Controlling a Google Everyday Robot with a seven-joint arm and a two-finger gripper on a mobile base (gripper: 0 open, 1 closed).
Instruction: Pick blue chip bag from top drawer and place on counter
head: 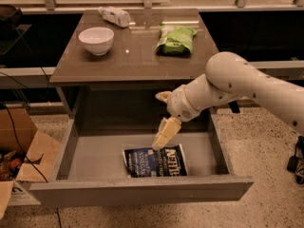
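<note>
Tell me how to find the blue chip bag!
Look below the counter into the pulled-out top drawer. Flat on its floor near the front, under the gripper with open jaws, lies the blue chip bag. It is dark navy with white letters, unlike the green bag up top.
</note>
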